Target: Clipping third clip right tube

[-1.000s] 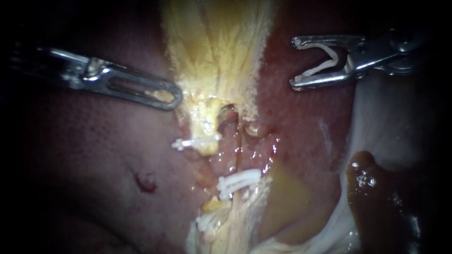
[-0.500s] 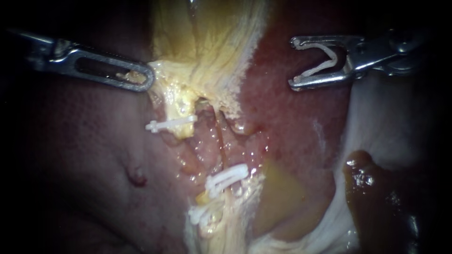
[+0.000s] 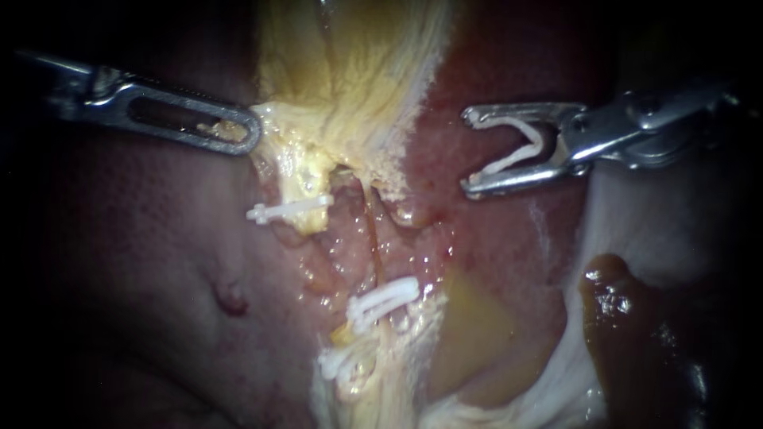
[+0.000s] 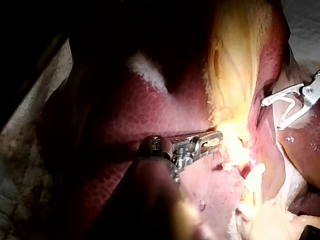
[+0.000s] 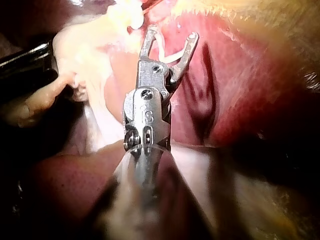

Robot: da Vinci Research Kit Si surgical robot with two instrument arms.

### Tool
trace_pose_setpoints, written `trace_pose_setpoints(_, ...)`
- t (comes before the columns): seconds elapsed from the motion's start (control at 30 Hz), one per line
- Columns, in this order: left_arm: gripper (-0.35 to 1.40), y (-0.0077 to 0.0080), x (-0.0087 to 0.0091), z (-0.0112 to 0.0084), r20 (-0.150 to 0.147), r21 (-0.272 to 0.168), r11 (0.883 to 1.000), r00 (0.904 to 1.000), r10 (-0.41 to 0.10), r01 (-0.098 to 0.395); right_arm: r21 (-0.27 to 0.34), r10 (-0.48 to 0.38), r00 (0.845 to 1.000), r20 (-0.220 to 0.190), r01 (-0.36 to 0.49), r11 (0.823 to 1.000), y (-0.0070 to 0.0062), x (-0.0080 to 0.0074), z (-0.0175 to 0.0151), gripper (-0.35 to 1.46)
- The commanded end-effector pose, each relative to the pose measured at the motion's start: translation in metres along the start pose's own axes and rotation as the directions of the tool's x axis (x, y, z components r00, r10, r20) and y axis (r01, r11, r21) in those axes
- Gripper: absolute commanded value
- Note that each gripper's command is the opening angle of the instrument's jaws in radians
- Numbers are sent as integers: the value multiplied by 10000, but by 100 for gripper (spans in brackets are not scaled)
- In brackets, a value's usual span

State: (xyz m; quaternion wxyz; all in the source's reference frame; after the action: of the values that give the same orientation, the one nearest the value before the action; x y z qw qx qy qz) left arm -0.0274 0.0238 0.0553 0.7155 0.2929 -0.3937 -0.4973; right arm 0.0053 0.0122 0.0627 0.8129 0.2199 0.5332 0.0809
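Observation:
My left instrument (image 3: 238,133), with slotted jaws, is shut on yellow tissue at the lower end of the gallbladder (image 3: 350,71) and holds it out to the left; it also shows in its own wrist view (image 4: 215,141). My right instrument (image 3: 469,152) hangs over red liver to the right of the tubes, its jaws wide apart with an open white clip (image 3: 520,155) seated between them (image 5: 167,55). A thin brown tube (image 3: 372,238) runs down to a white clip (image 3: 385,298). Another clip (image 3: 288,210) crosses the yellow stump to its left, and a third (image 3: 340,361) lies lower.
Pale pink liver (image 3: 143,262) fills the left. A glossy dark brown lump (image 3: 620,306) and pale white tissue (image 3: 660,214) lie at the right. A yellow-green patch (image 3: 477,334) sits below the right instrument.
The left instrument first pulled the yellow tissue and its clip up and to the left, then held still. The right instrument then moved down and left, closer to the tubes.

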Motion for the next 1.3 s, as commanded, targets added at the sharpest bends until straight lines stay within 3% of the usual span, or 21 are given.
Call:
trace_pose_setpoints(0.03,-35,0,0,0,-4,2,10000,10000,7,-7,119,148,9999,-17,-148,9998,-3,-2,6,49)
trace_pose_setpoints(0.27,-35,0,1,0,-3,0,10000,10000,10,-10,571,624,9981,-11,-622,9964,-18,-15,38,48)
trace_pose_setpoints(0.7,-35,0,1,0,1,-5,10000,10000,9,-9,1109,1270,9916,229,-1288,9855,-29,-33,81,48)
trace_pose_setpoints(1.3,-35,-3,2,2,17,-27,10000,10000,2,-2,872,1662,9858,251,-1678,9820,-15,-40,123,49)
